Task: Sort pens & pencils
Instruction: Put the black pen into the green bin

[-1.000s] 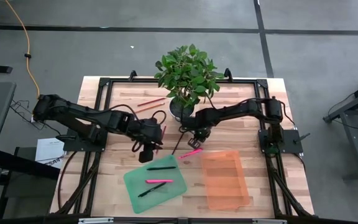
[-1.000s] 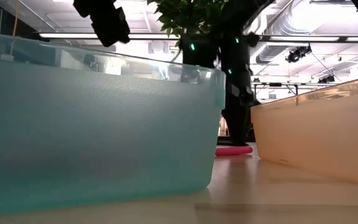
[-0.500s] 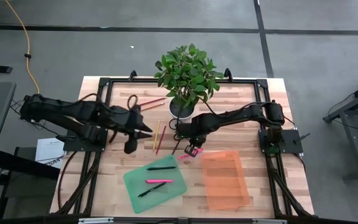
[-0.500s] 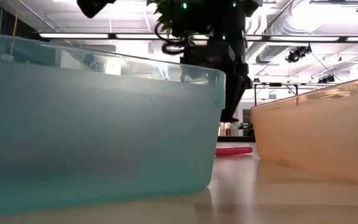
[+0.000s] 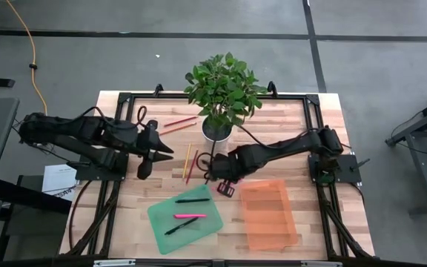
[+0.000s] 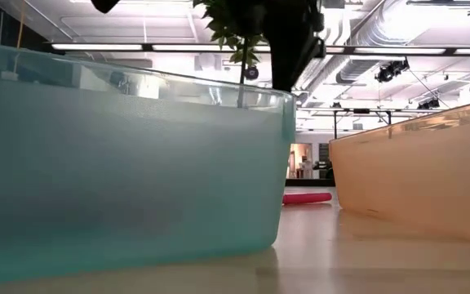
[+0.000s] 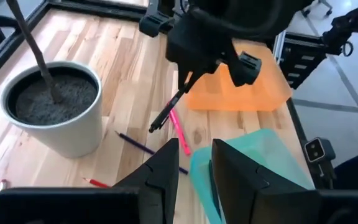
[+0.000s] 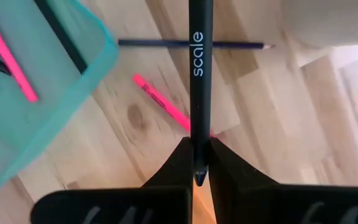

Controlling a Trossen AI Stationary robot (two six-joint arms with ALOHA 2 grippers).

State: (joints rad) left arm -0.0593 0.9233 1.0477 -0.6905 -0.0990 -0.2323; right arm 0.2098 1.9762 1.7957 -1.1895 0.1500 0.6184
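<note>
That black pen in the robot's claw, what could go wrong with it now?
The right claw pinches the black pen only at its very end, so it could swing or slip out. It hangs above the bare table, not the teal tray, and might drop beside the pink pen. Moving on, it may brush the plant pot.

Right hand (image 7: 199, 73) gripping black pen (image 7: 173, 107)

On the surface (image 5: 302, 122), the potted plant (image 5: 219, 127) stands at the rear centre, with two bins in front of it: one bin (image 5: 181, 219) to the left, holding three pens (image 5: 190, 216), and the other bin (image 5: 268, 213) to the right. Loose pencils (image 5: 190, 161) lie between the plant and the left pincer (image 5: 167, 150). The right pincer (image 5: 212, 174) is above the gap behind the two bins, gripping a pen (image 8: 197, 74).
</note>
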